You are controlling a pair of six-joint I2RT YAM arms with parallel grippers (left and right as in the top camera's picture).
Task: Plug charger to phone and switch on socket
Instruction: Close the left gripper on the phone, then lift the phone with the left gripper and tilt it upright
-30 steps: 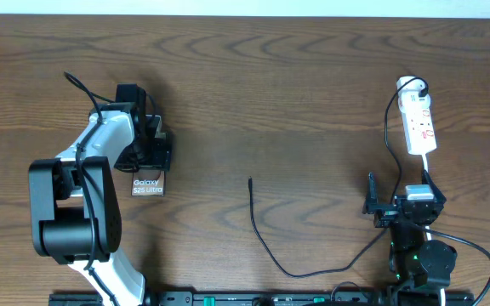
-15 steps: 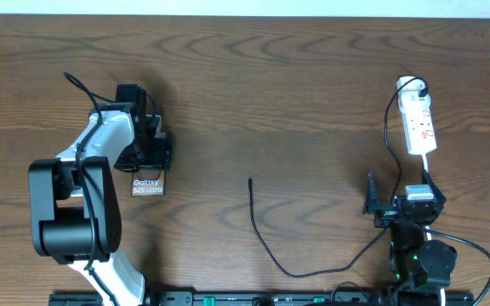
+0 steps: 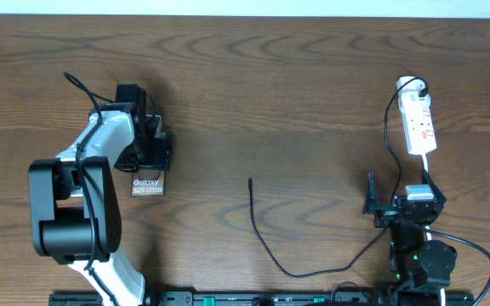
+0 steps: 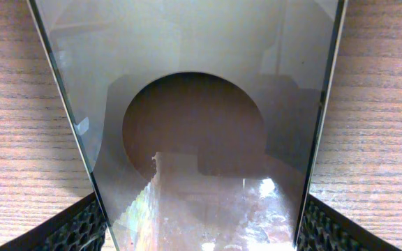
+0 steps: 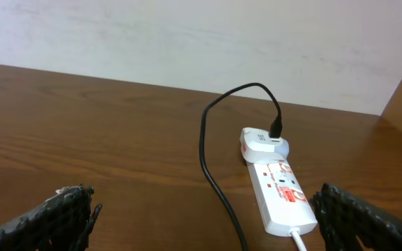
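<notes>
The flat bronze-brown smartphone with white "Galaxy" lettering [image 3: 148,185] lies on the brown wooden table [image 3: 296,93]. The left gripper [image 3: 149,161] pinches its glossy edges. To the right of the smartphone curls the thin black charger cable [image 3: 262,242], its plug tip [image 3: 251,181] free. Farther right are the white oblong power strip with red markings [image 3: 420,127] and the right gripper [image 5: 215,219], jaws spread wide.

- The left arm [image 3: 100,140] has a white shell, with bulky black joint housings [image 3: 66,217] near its base.
- A thin black wire [image 3: 79,85] loops off its far end.
- The right arm [image 3: 417,246] is smaller and all black, with a small green light [image 3: 414,256] glowing.
- A black lead [image 3: 466,242] curls out on its right.
- The finger pads [image 4: 82,230] are black with a knobbly mesh texture.
</notes>
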